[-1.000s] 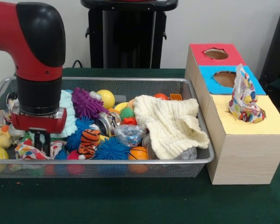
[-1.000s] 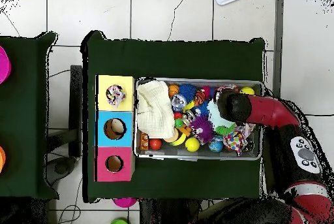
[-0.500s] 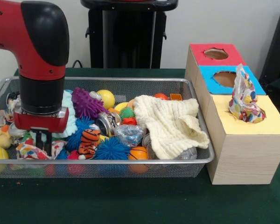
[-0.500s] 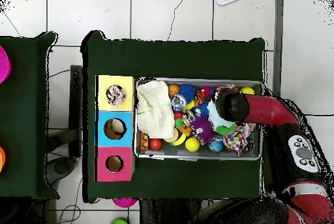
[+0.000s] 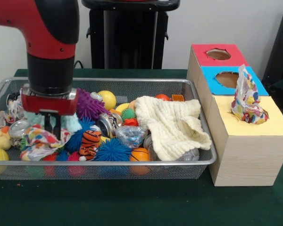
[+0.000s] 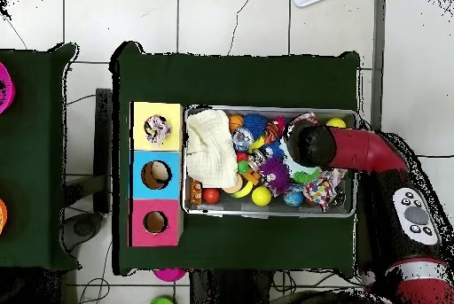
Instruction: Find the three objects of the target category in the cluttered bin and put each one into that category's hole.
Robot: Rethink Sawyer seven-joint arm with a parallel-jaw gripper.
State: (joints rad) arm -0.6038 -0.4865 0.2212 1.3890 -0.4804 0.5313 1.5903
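Front view: gripper (image 5: 52, 128) hung over the left end of the wire bin (image 5: 132, 84), two dark fingers (image 5: 57, 129) pointing straight down, close together with only a narrow gap; their tips sat at the top of a colourful patterned plastic bag, and the plastic peaked up toward them, so it looked pinched, though the contact itself wasn't clear. That bag lay directly under the tool, spreading left and right along the bin's front wall, next to a striped tiger toy (image 5: 90, 141) and a blue spiky ball (image 5: 112, 150). A matching patterned plastic bag was stuffed in the hole of the yellow box (image 5: 254, 141), far right of the bin, so patterned plastic bags looked like the target category. Cream knitted cloth (image 5: 172, 125) lay in the bin's right half, between gripper and boxes. Key relation: the yellow hole was well off to the picture's right of the tool, past the whole bin. Overhead view: the arm (image 6: 355, 150) covered the gripper, so finger state couldn't be read here. Arm's end sat over the bin's right end; yellow box (image 6: 156, 111) was at the left, top of the box row, above blue and pink. Cream cloth (image 6: 210, 147) lay by the bin's left wall, just beside the boxes.
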